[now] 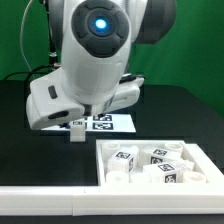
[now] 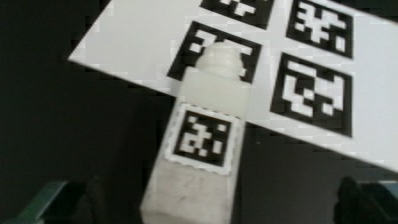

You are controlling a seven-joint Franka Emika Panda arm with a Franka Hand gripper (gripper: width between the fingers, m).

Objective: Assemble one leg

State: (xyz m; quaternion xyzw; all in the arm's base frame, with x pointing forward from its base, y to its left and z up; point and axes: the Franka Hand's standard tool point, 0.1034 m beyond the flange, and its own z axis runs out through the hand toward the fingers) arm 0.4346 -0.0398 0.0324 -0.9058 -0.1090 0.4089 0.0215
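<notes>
Pick-up step in hand: jaws stand open and empty, the leg point(image 2: 205, 140) lying centred between them; next move likely requires descent, then closure.

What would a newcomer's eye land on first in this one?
The arm, with its glowing blue disc, fills the upper half of the exterior view and hangs over the marker board. In the wrist view the tagged leg stands out against that board, between the fingers of the open gripper. A tray of tagged white parts sits at the exterior view's lower right.
</notes>
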